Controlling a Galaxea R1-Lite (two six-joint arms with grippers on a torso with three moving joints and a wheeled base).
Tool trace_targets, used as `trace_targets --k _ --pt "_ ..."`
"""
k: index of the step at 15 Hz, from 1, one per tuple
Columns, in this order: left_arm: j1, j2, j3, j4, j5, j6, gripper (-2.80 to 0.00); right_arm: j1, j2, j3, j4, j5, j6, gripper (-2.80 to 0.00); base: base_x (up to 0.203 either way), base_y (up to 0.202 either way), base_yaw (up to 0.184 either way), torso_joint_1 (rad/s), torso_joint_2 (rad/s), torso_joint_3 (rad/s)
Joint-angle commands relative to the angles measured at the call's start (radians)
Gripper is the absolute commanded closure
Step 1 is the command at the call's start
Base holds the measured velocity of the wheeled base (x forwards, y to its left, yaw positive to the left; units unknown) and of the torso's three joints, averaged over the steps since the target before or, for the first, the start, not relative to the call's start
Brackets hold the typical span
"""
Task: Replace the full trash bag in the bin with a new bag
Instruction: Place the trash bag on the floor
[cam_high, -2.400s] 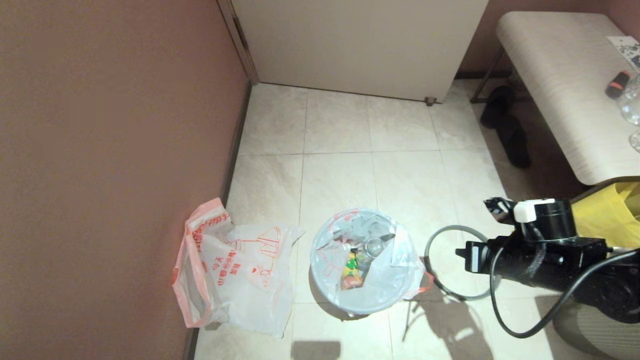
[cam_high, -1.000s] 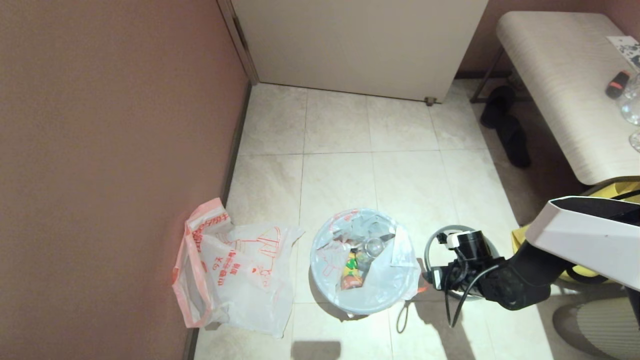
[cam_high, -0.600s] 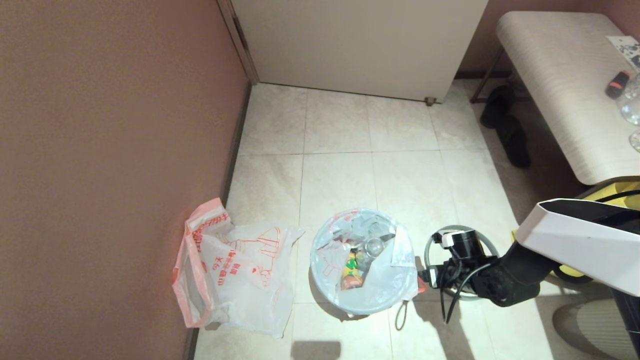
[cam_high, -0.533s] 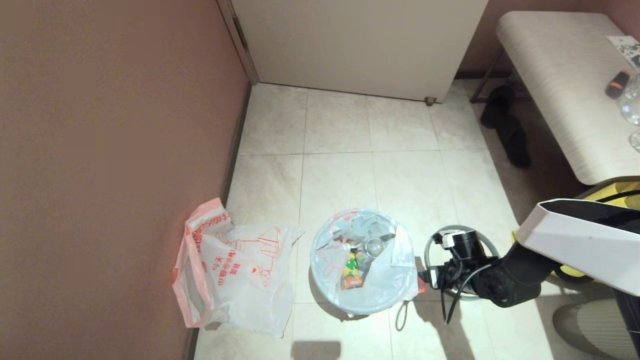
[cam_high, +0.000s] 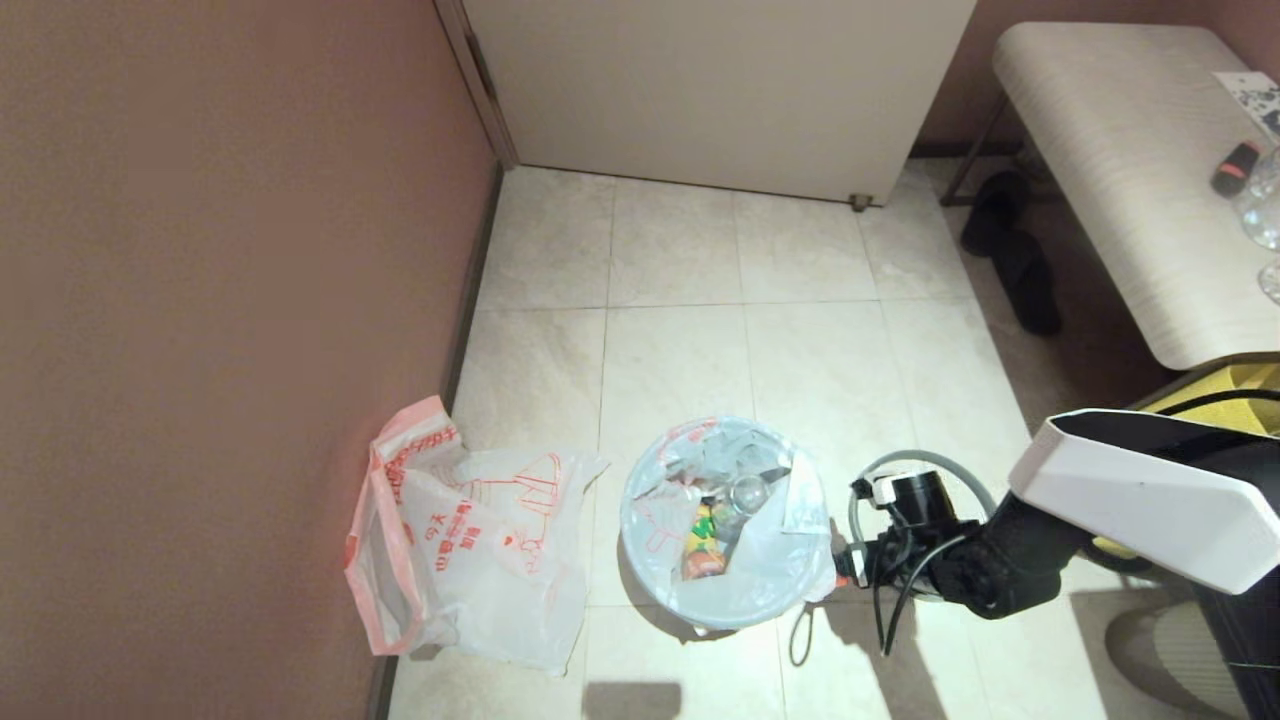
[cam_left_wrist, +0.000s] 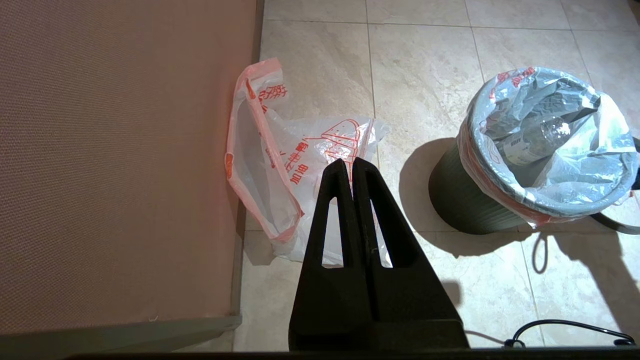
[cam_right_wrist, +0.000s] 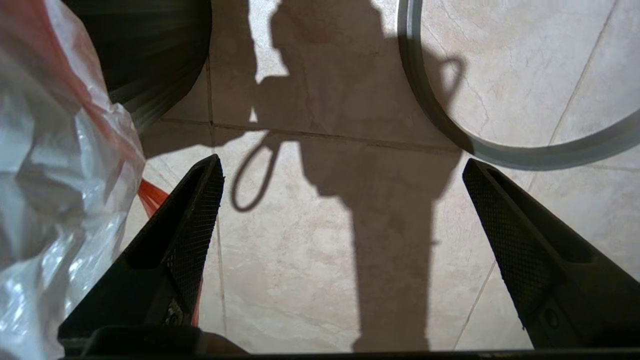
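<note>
Head view: my right gripper (cam_high: 842, 565) sits low beside the bin (cam_high: 700, 618), at the side where the full trash bag (cam_high: 722, 520) drapes over the edge. The grey ring (cam_high: 935, 458) lies on the floor under my right wrist. The new bag (cam_high: 470, 545) lies flat on the far side of the bin from my fingers, against the wall.

Left wrist view: my left gripper (cam_left_wrist: 352, 165) is closed on nothing, above the new bag (cam_left_wrist: 300, 165); bin (cam_left_wrist: 460, 200) off to one side.

Right wrist view: my right fingers (cam_right_wrist: 192, 220) are spread wide, empty. The full bag (cam_right_wrist: 55, 165) is just beside one finger, its red handle (cam_right_wrist: 150, 197) behind it.
</note>
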Motion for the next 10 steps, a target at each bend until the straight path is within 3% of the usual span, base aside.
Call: trace_targets --k 1,5,8,10 --pt "0.0 0.001 0.0 -0.001 0.001 -0.001 0.0 -0.001 0.056 -0.05 0.006 -0.001 -0.014 -2.8 0.0 0.0 0.0 0.0 0.0 0.0" --pt "0.0 0.001 0.0 -0.001 0.0 0.001 0.0 -0.003 0.087 -0.182 0.134 -0.004 -0.038 -2.8 0.0 0.0 0.0 0.0 0.0 0.0" --pt "0.0 0.001 0.0 -0.001 0.0 0.0 0.0 -0.016 0.126 -0.275 0.166 -0.131 -0.169 -2.8 0.0 0.0 0.0 0.0 0.0 0.0" --pt "0.0 0.001 0.0 -0.001 0.0 0.0 0.0 -0.015 0.13 -0.282 0.17 -0.189 -0.215 -2.8 0.0 0.0 0.0 0.0 0.0 0.0"
